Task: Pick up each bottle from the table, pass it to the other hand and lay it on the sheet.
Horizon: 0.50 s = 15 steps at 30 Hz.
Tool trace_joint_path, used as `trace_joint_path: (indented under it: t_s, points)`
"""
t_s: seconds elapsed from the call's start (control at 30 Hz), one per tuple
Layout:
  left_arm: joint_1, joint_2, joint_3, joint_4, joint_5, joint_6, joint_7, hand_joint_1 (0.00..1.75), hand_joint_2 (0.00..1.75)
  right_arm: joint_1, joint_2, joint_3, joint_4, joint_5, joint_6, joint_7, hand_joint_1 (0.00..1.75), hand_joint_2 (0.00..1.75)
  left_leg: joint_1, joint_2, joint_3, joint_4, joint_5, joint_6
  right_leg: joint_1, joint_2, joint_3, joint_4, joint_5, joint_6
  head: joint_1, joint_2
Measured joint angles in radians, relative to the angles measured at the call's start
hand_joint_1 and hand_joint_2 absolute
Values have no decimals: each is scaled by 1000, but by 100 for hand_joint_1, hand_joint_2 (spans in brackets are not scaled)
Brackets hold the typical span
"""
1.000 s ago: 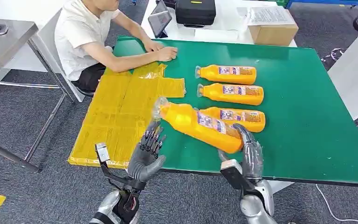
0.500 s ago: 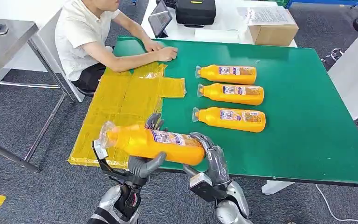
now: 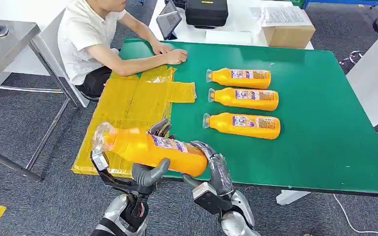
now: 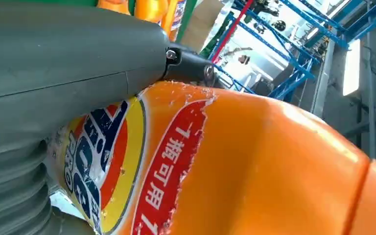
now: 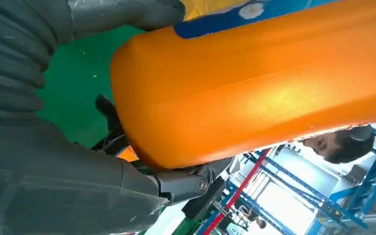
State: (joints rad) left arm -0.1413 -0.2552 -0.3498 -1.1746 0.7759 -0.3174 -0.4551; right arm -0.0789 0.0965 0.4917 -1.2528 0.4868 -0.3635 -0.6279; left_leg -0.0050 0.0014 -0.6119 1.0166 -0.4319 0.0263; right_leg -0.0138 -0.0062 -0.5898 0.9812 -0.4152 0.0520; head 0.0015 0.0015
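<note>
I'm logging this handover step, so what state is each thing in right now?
Held orange plastic bottle: lifted off the table, lying sideways, clear cap toward the sheet.
Left hand: wrapped around the bottle's middle.
Right hand: gripping the bottle's base end.
Three orange bottles: lying flat on the green table, untouched.
Yellow plastic sheet: spread flat, no bottle on it.
</note>
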Motion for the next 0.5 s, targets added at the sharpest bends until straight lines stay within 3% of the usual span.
trace_joint_path:
  t_s: [0.5]
  points:
    - [18,2,44,-11,-1,1,-4,175,175,-9,-21,46,66,108,35,30,0,175,0,0,0,0,0,0,0,0,-1,0,0,0,0,0]
